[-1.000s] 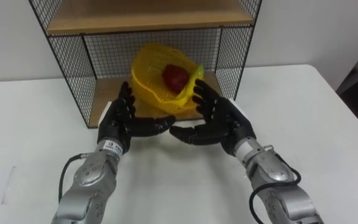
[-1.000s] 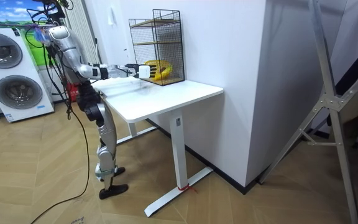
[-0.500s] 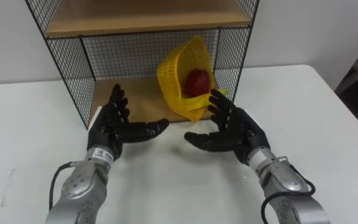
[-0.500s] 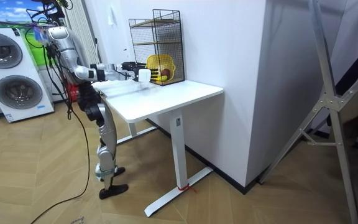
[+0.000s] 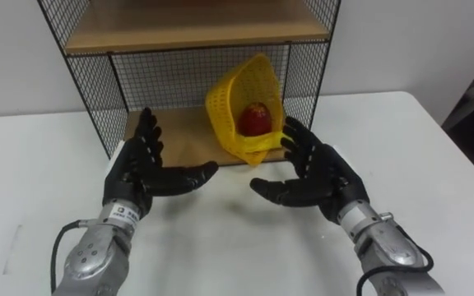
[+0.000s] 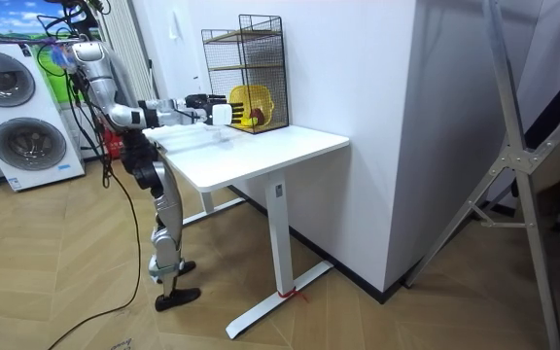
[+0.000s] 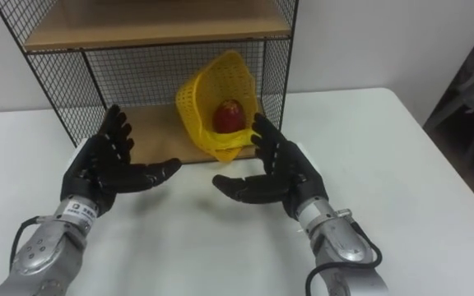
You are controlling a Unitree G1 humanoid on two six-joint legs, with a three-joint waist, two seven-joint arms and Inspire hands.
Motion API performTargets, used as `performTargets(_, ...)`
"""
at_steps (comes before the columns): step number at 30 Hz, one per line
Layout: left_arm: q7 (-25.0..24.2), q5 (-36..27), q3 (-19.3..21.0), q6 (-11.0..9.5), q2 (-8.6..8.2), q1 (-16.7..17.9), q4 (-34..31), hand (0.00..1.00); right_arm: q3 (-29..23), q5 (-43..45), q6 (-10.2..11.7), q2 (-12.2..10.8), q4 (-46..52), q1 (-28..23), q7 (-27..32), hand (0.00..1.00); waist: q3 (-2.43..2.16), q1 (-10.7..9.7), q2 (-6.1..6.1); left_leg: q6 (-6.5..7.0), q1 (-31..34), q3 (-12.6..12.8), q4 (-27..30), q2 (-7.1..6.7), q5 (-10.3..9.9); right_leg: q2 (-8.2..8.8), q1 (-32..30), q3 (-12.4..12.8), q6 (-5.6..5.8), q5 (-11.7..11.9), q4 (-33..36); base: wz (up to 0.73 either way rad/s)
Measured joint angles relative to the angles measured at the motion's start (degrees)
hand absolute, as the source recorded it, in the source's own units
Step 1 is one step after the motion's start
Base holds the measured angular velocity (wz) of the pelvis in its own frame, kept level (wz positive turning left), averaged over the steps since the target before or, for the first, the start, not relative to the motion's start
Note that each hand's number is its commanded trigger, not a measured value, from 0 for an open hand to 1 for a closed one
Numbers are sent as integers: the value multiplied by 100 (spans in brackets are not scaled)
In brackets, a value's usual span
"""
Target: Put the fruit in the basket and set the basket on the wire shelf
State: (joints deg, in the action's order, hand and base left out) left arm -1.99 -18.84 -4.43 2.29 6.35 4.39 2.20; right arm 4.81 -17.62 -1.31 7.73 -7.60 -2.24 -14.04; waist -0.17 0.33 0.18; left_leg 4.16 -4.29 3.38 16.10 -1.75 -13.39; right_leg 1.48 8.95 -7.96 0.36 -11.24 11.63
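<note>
The yellow mesh basket [image 5: 233,103] [image 7: 200,99] lies tipped on its side on the lower board of the wire shelf [image 5: 179,131], at its right end, mouth facing me. A red fruit [image 5: 254,119] [image 7: 228,114] rests inside it. My left hand [image 5: 138,168] [image 7: 105,173] is open, palm inward, in front of the shelf's left part and apart from the basket. My right hand [image 5: 315,173] [image 7: 278,177] is open just below and in front of the basket, holding nothing. In the room view the basket [image 6: 245,104] sits in the shelf beyond my outstretched hands.
The wire shelf has a wooden upper board [image 5: 188,29] and mesh sides. It stands at the back of a white table [image 5: 434,156] against a white wall. I stand at the table's end, with washing machines [image 6: 17,117] behind me.
Both hands have let go of the basket and drawn back toward me. The basket has gone from the shelf's middle to its right end, still tipped.
</note>
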Motion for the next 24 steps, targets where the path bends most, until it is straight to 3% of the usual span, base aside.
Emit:
performTargets(8,-66,103,36,-3,11,47,-1,0,-179,2,0,126,38,-5,-143,0,-3,7,4,-2,-17,54,-91,0,17,-1,0,45,0,0,-1,-2)
performTargets(14,-128,37,76,-34,48,160,-180,0,-252,64,57,149,730,-288,-165,0,-21,-25,35,-5,-48,63,-146,2,19,-6,1,71,0,0,-14,-1)
performTargets(17,-250,40,101,-179,46,583,-392,0,-330,257,110,149,1027,-692,-164,0,-27,-15,42,-4,-40,83,-186,2,18,-6,-9,78,0,0,-30,-3)
performTargets(21,-324,33,128,-234,48,1214,-688,0,-530,242,119,148,1311,-1067,-155,0,2,-27,-22,-10,9,122,-230,6,22,-18,-112,151,0,0,-6,-8)
performTargets(24,-448,-137,140,-271,129,1350,-784,0,-670,241,172,141,1628,-1289,-161,0,11,-50,-59,-10,112,115,-161,8,22,-15,-179,137,0,0,3,1)
